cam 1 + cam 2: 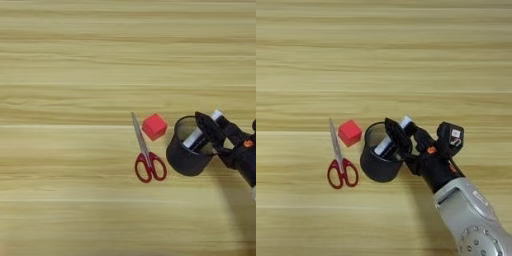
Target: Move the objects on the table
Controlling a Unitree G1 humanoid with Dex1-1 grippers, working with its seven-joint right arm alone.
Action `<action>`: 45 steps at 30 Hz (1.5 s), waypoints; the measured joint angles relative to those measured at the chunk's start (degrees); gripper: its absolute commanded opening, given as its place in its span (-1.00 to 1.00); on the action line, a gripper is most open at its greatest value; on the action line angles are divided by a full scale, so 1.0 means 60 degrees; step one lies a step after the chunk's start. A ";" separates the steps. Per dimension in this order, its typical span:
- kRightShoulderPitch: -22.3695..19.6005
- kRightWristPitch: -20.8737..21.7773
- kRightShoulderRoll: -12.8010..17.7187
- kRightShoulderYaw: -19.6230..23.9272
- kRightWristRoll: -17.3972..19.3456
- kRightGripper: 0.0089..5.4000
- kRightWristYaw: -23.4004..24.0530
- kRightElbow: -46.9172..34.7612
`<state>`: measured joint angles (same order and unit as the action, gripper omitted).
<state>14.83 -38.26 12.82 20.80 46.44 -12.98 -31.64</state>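
Right eye view shows the right gripper (404, 136) at the far rim of the black mesh pen cup (376, 167), reaching in from the lower right on its silver forearm (471, 220). Its two black fingers (397, 137) lie along a thin white strip (390, 140), one on either side of it, and appear to pinch it; the contact itself is partly hidden by the upper finger. The strip is tilted, its lower end down inside the cup and its upper end (406, 120) sticking out past the rim toward the upper right. The cup stands upright on the table (381, 60), a little right of the middle of the picture, and one finger crosses over its right rim. Just to the left of the cup, close by its upper left edge, sits a small red cube (349, 132), narrower than the cup. Further left, just beside the cube, a pair of scissors (340, 160) with red handles lies flat, blades shut and pointing away from the robot, handles toward it. In the left eye view the same group sits further right, and only the fingers and black wrist of the arm show at the right edge.
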 measured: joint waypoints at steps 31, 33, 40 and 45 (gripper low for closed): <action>0.1083 -0.0189 0.0384 0.0488 0.0629 0.98 0.0215 -0.1530; 0.1091 -0.0189 0.0401 0.0488 0.0635 0.98 0.0211 -0.1529; 0.1070 -0.0180 0.0405 0.0345 0.0599 0.98 0.0172 -0.1355; 0.1009 -0.0161 0.0406 0.0231 0.0534 0.98 0.0130 -0.1150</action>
<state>20.89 -39.22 15.26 22.19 49.64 -12.20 -38.54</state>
